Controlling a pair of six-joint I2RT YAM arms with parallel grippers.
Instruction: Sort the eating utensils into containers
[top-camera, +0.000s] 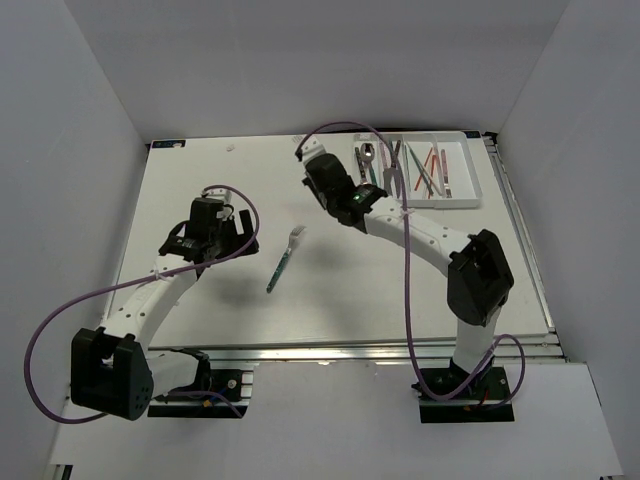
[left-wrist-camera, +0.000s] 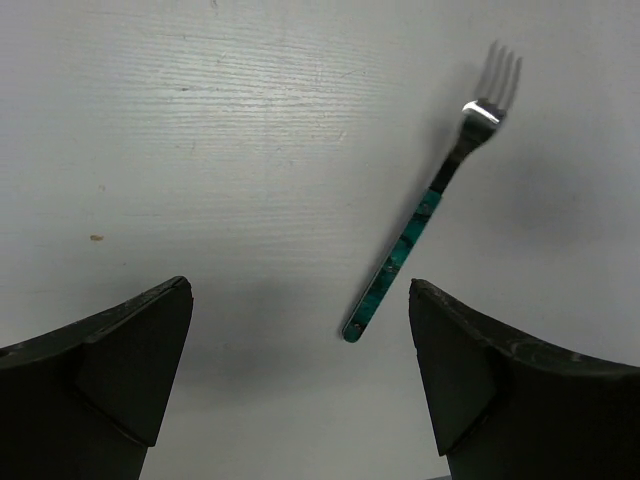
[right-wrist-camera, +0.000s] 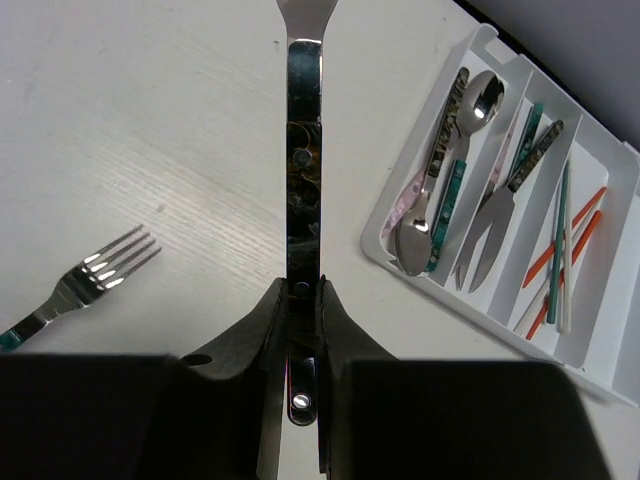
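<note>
My white counter carries one teal-handled fork lying loose near its middle, and a white tray at its far right corner.

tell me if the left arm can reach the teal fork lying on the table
Probably yes: the left end effector is open, the fork lies bare on the table just ahead of it, and nothing covers it.

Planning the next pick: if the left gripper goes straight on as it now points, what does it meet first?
Likely the teal fork, handle end first, on the table between the open fingers of the left gripper; depth unclear.
</note>
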